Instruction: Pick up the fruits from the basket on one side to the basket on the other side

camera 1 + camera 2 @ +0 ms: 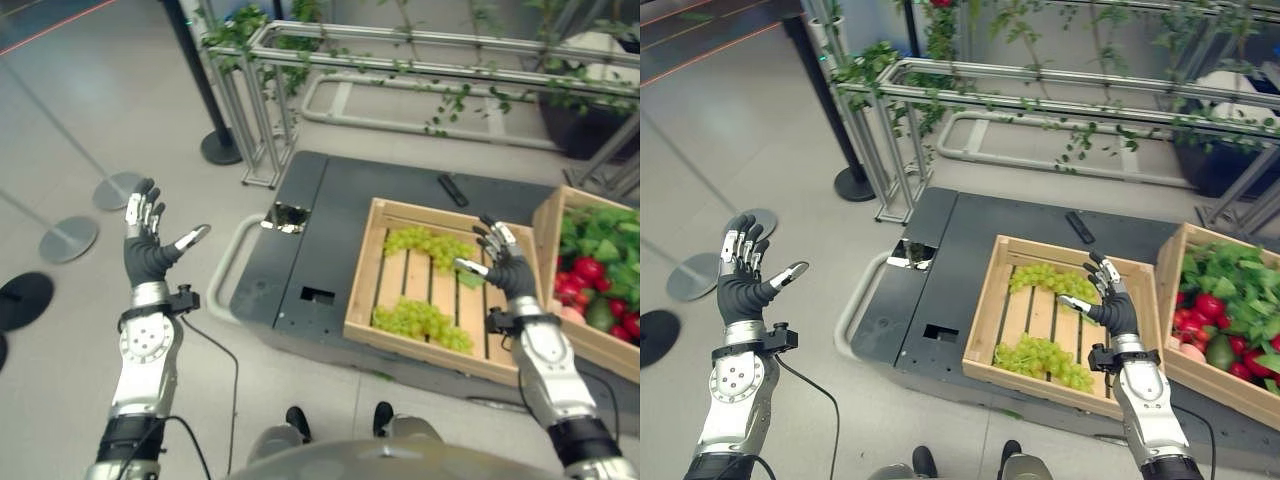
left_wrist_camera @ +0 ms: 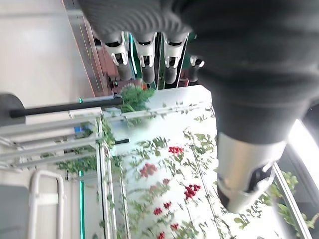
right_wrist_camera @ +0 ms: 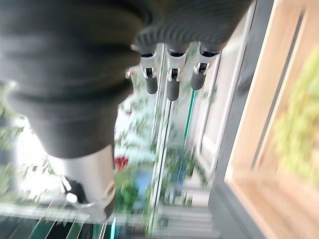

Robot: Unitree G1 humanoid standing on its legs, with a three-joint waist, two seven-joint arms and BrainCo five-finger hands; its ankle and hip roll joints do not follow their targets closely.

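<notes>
A wooden crate [image 1: 362, 290] on the dark platform holds two bunches of green grapes, one at the far end [image 1: 428, 243] and one at the near end [image 1: 424, 322]. To its right a second wooden crate [image 1: 549, 235] is packed with red fruits [image 1: 588, 270], an avocado [image 1: 600, 314] and green leaves. My right hand [image 1: 508, 265] is raised over the right part of the grape crate, fingers spread, holding nothing. My left hand [image 1: 147, 245] is up over the floor far to the left, open and empty.
The crates rest on a low dark platform [image 1: 320, 210] with a black remote-like object [image 1: 452, 189] near its back. Behind stand metal railings with vines [image 1: 400, 60], a black post base [image 1: 220, 145] and round floor discs [image 1: 68, 238].
</notes>
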